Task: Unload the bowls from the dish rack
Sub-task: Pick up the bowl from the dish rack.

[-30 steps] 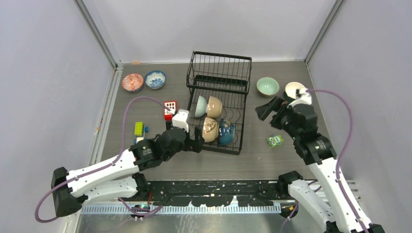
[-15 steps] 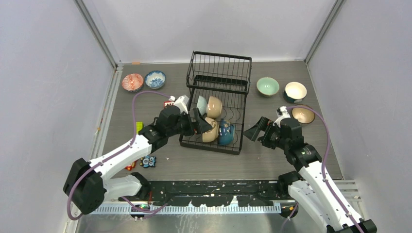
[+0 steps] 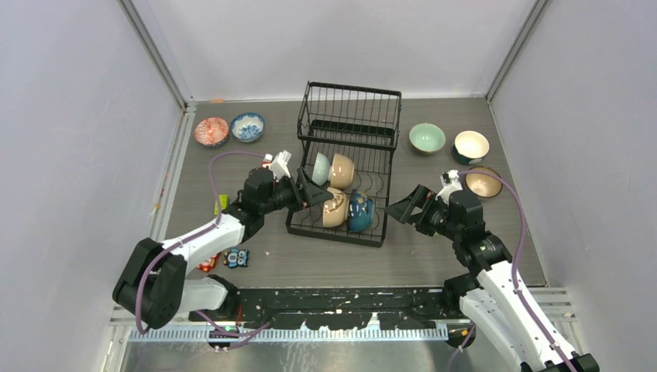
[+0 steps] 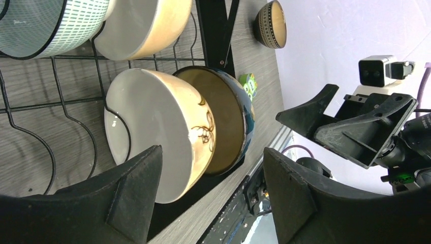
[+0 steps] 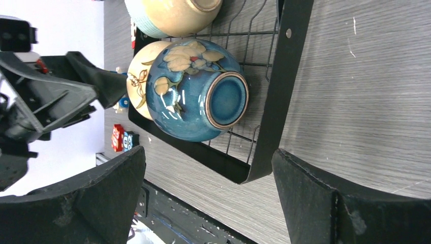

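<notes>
Cream bowl (image 4: pixel 152 132) at dish rack's (image 3: pixel 352 116) near edge likely hard, slick, chippable; pinch across rim; left gripper (image 4: pixel 211 155) open astride it, right gripper (image 5: pixel 207 155) open, empty.

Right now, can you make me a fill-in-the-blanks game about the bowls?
The dish rack holds ___ bowls. Outside it, ___ bowls stand on the table. The red patterned bowl sits on the rack's ___ side.
Missing words: four, five, left.
</notes>
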Controlling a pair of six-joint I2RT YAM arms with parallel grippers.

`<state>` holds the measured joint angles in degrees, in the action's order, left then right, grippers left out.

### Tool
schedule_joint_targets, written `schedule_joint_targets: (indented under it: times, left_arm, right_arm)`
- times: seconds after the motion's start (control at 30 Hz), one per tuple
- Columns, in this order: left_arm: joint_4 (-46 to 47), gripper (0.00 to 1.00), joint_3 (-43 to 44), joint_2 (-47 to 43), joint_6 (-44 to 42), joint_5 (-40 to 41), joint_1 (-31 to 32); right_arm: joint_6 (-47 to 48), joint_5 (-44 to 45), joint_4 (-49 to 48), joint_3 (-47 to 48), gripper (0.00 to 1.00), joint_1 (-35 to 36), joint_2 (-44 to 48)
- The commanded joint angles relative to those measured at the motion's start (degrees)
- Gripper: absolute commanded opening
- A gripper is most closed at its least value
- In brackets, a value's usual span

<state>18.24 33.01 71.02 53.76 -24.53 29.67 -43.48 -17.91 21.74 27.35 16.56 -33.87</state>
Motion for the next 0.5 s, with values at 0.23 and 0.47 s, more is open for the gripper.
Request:
schedule_joint_targets:
  times: [0.23, 0.47]
  left_arm:
    - [20.9, 0.64, -5.0, 7.1, 4.8, -9.3, -2.5]
    - [32.5, 0.59, -6.1, 13.5, 9.6, -13.3, -2.5]
  right_arm:
    - [-2.5, -2.8, -6.4, 0.4, 0.97, 0.3, 0.1]
    - [-3.3, -3.7, -7.3, 0.5, 0.97, 0.3, -0.4]
